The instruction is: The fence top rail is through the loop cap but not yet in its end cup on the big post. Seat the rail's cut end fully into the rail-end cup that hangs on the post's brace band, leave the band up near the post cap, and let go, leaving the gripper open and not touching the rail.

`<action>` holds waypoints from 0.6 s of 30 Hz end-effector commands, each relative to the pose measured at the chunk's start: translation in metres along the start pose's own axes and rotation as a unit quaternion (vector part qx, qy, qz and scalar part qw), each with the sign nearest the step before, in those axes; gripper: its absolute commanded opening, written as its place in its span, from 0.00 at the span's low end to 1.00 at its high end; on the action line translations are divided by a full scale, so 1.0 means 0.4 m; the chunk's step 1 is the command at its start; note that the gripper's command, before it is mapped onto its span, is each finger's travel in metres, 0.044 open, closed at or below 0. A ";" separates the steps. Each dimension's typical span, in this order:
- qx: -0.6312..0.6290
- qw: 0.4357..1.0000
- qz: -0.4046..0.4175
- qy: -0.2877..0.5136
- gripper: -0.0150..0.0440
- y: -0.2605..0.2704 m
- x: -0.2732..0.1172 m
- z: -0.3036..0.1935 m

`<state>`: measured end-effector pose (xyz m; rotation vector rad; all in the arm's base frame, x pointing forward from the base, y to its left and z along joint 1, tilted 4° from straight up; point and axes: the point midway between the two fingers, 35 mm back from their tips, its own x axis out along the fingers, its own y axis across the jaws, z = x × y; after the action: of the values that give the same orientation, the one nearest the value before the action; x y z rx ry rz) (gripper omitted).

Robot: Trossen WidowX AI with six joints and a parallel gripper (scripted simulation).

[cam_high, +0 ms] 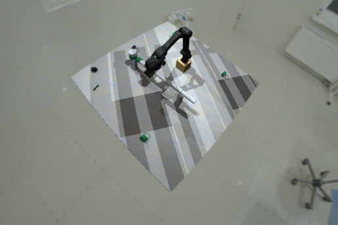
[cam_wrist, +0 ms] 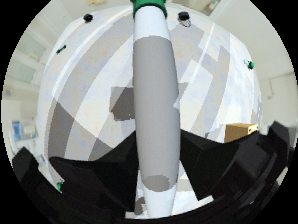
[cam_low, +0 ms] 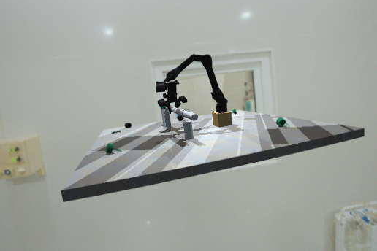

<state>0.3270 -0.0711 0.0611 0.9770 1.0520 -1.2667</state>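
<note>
The white-grey rail (cam_high: 171,84) (cam_low: 186,114) (cam_wrist: 156,95) runs from the big post (cam_high: 133,65) (cam_low: 166,119) over the small post (cam_high: 178,101) (cam_low: 188,130), where the thin loop (cam_high: 179,93) is around it. Its far end meets the mouth of the green rail-end cup (cam_high: 139,59) (cam_wrist: 153,4); how deep it sits inside is hidden. The green brace band (cam_high: 131,57) is high on the post, just under the pale post cap (cam_high: 132,51). My gripper (cam_high: 151,70) (cam_low: 172,108) (cam_wrist: 154,131) is shut on the rail, a little short of the cup.
The arm stands on a wooden block (cam_high: 183,65) (cam_low: 222,119) (cam_wrist: 240,133). Green fittings (cam_high: 144,137) (cam_high: 224,74) (cam_low: 280,122) lie at the sides. A black fitting (cam_high: 94,69) (cam_low: 128,125) and a small dark green piece (cam_high: 95,87) (cam_wrist: 61,49) lie beyond the big post. Another black fitting (cam_high: 134,48) (cam_wrist: 185,17) lies behind it.
</note>
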 end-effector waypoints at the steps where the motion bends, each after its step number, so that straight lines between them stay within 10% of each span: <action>1: 0.000 1.000 0.000 -0.006 0.25 0.000 0.001 0.008; 18: 0.000 1.000 0.000 0.000 0.25 0.000 0.000 0.000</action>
<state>0.3270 -0.0711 0.0610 0.9769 1.0522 -1.2668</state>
